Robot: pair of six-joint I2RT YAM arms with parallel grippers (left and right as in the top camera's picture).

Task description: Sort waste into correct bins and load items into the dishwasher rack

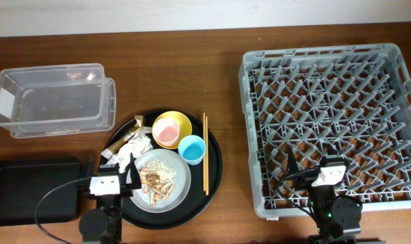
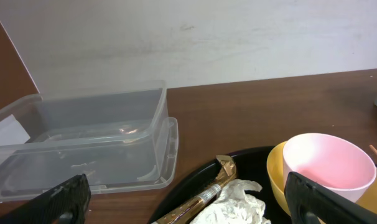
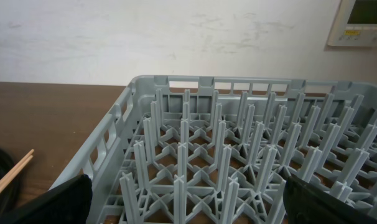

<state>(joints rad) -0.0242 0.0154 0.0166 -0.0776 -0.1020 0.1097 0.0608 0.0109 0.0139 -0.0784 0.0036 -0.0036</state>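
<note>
A round black tray holds a yellow bowl with a pink cup inside it, a light-blue cup, a grey plate with rice grains and brown scraps, a crumpled napkin with a gold wrapper, and chopsticks. The clear tub is at back left, the black bin at front left. The grey rack is on the right. My left gripper is open and empty over the tray's front left. My right gripper is open and empty over the rack's front edge.
The tub and the bowl with the pink cup show in the left wrist view. The right wrist view shows the rack's pegs and the chopstick tips. A wall runs along the table's far edge.
</note>
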